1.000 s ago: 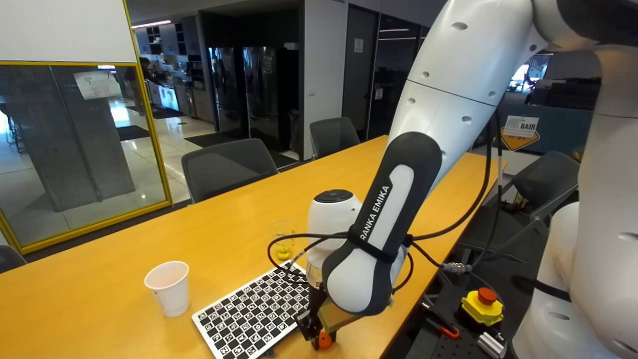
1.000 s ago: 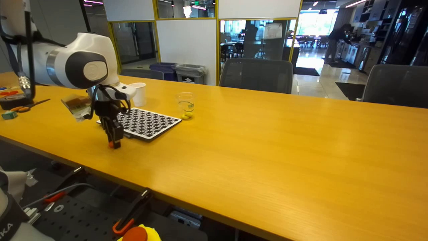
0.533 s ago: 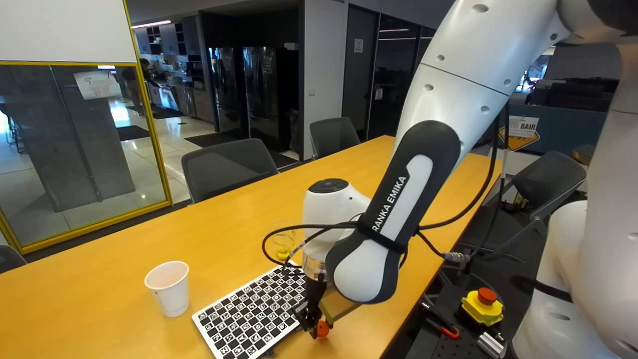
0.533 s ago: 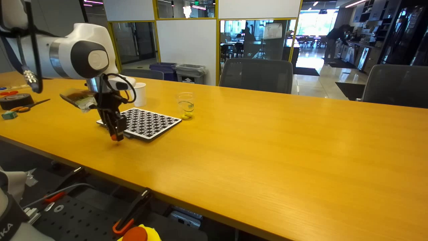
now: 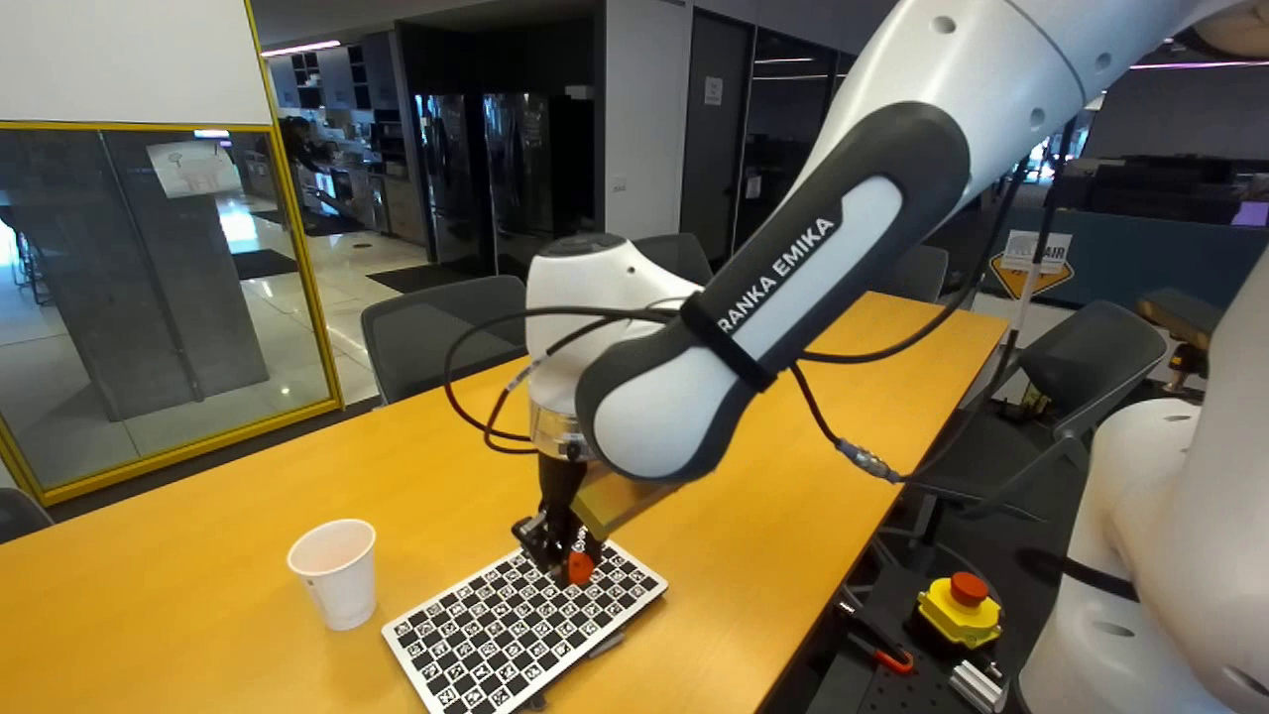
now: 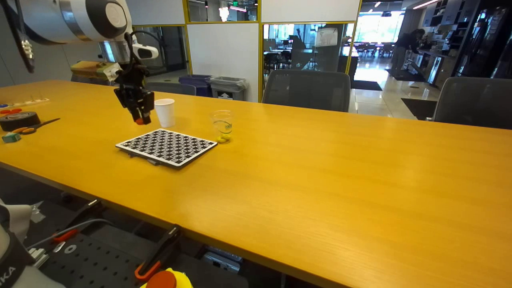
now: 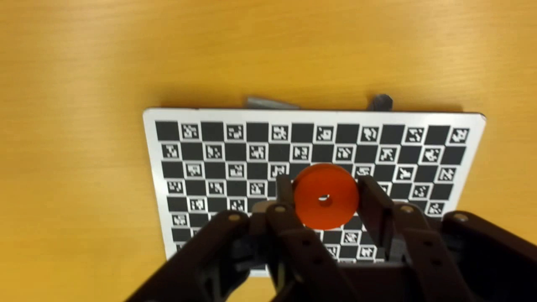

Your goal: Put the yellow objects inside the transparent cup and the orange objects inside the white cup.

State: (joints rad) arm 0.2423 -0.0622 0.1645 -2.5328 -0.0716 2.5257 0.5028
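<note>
My gripper [image 7: 324,188] is shut on an orange object [image 7: 335,212], a round disc with a small hole, pinched between both fingertips in the wrist view. In both exterior views the gripper [image 5: 567,573] and the orange object [image 6: 139,121] are raised off the table. The white cup [image 5: 337,577] stands upright, beyond one side of the checkered board; its bottom inside is hidden. In an exterior view the transparent cup [image 6: 222,122] stands upright by a board corner, with yellow objects [image 6: 223,139] at its bottom. The arm hides that cup elsewhere.
The checkered board [image 6: 170,146] lies flat on the table, beneath the gripper in the wrist view. A black tape roll [image 6: 19,121], scissors [image 6: 35,127], a green block [image 6: 11,137] and small red-orange pieces [image 6: 15,111] lie at one end. A yellow box [image 5: 957,613] with a red button stands beside the table.
From down at the table beside the board, my gripper has risen with the orange object and moved over toward the board and the white cup. Both cups have stayed put.
</note>
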